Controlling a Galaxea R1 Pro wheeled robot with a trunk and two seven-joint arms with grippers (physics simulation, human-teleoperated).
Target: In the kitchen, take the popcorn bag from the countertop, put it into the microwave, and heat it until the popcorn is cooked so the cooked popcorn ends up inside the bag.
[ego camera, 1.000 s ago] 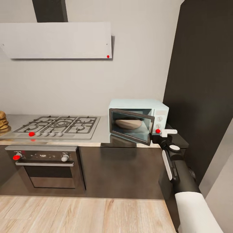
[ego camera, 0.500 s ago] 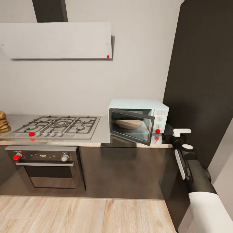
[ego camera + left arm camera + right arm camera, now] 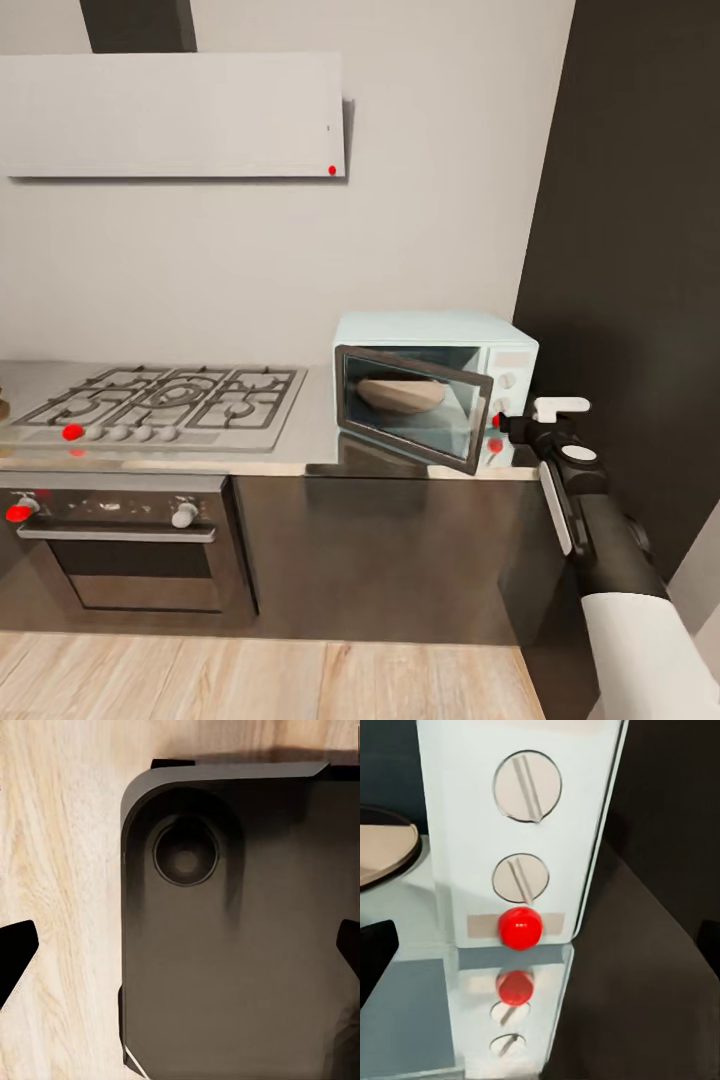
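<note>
On the countertop (image 3: 310, 455), right of the gas hob (image 3: 165, 402), stands the microwave (image 3: 432, 385), its dark glass door (image 3: 412, 407) swung partly open toward the room. A tan rounded shape, the round turntable plate, lies inside; no label can be read. The right wrist view shows two round knobs (image 3: 527, 785) and one red dot (image 3: 520, 928) on the white panel. The right gripper (image 3: 545, 420) hovers just beside that panel, fingers spread wide. The left gripper (image 3: 180, 952) is also wide, over the robot's dark base (image 3: 240, 945).
</note>
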